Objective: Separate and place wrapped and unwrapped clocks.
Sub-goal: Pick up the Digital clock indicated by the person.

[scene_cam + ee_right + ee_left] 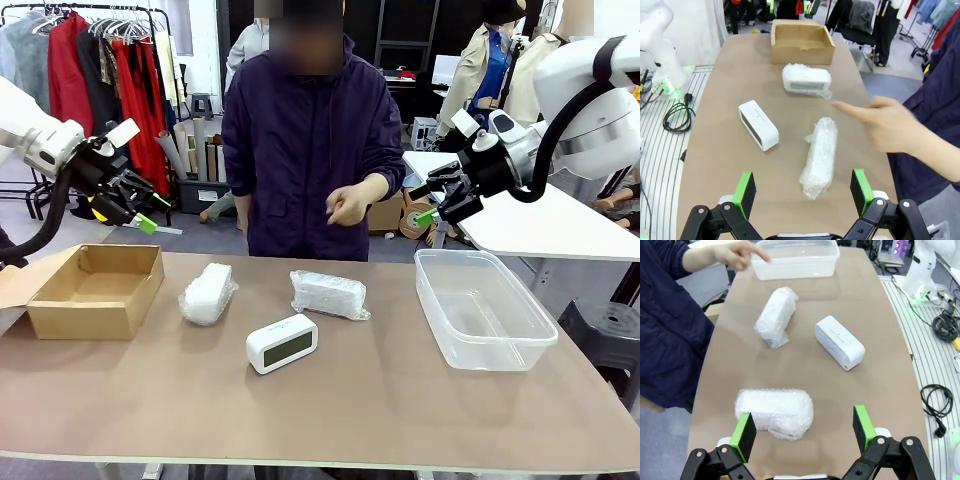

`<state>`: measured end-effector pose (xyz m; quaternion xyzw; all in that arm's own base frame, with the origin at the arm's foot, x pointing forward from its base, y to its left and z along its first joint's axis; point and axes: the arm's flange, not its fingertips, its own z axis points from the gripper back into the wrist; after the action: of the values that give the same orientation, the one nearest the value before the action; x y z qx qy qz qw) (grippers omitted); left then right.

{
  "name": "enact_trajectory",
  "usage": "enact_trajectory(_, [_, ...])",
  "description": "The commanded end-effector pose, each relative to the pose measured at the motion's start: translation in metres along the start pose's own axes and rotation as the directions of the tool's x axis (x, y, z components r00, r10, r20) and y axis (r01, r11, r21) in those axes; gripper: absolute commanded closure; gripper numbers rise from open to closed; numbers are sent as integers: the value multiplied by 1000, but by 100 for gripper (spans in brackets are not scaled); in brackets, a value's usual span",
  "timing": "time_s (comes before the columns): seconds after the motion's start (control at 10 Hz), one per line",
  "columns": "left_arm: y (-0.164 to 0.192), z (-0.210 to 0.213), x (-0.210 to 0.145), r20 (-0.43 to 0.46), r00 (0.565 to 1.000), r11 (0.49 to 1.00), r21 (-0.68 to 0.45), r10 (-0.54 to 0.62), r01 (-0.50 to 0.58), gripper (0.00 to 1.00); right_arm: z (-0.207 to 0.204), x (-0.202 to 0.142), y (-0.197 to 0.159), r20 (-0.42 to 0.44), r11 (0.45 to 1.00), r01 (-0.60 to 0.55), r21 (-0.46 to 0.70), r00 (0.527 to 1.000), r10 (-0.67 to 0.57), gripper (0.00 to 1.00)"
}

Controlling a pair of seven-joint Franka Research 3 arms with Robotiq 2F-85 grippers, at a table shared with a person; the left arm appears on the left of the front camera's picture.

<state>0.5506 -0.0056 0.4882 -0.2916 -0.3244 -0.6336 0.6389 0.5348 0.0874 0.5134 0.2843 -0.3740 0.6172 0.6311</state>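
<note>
Bare clock [282,343]: mid-table, nearest the robot's edge, screen facing the robot, touched by nothing.
First wrapped clock [207,294]: just right of the box, apart from the bare clock.
Second wrapped clock [329,294]: just beyond the bare clock, on the person's side.
Box [95,290]: open cardboard, left end of the table.
Tub [483,310]: clear plastic, right end.
Person's hand [350,203]: raised at the far edge, finger pointing.
Left gripper [805,432]: in the air, jaws wide apart, holding nothing.
Right gripper [803,187]: in the air, jaws wide apart, holding nothing.
</note>
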Motion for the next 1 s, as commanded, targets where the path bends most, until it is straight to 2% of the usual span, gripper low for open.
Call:
enact_trajectory(0.0, [0,1,0,5,1000,1000,0,-2,2,0,0,0,0,2,1000,1,-3,1000,-1,0])
enact_trajectory(0.9, [0,1,0,5,1000,1000,0,-2,2,0,0,0,0,2,1000,1,-3,1000,-1,0])
